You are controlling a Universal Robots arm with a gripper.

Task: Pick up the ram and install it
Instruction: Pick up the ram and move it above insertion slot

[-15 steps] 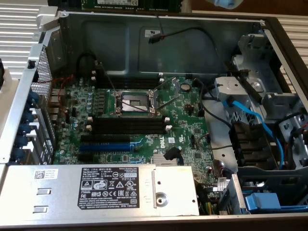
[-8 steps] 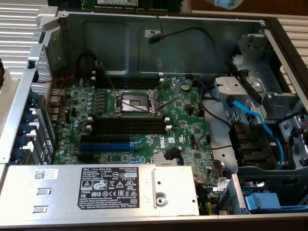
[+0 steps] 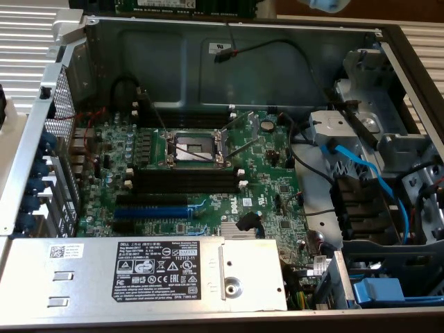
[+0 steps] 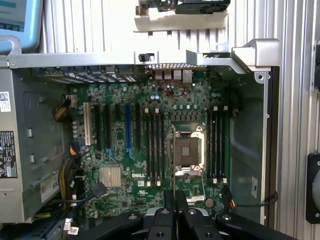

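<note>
The ram (image 3: 184, 5) is a dark green board with black chips, hanging level above the open computer case. In the wrist view the ram (image 4: 173, 165) shows edge-on as a thin dark line running out from my gripper (image 4: 174, 199), whose black fingers are shut on it. It hangs high over the green motherboard (image 3: 270, 180), roughly above the CPU socket (image 4: 187, 150). Black memory slots (image 4: 152, 145) with white end clips lie on one side of the socket, and a second bank of slots (image 4: 217, 145) on the other. The ram runs parallel to these slots.
A silver power supply (image 3: 166, 274) with a white label fills the case's near side. Blue cables (image 3: 368, 173) and drive bays sit at the exterior view's right. Blue and black expansion slots (image 3: 149, 208) lie beside the memory slots. Metal case walls (image 3: 208, 62) ring the board.
</note>
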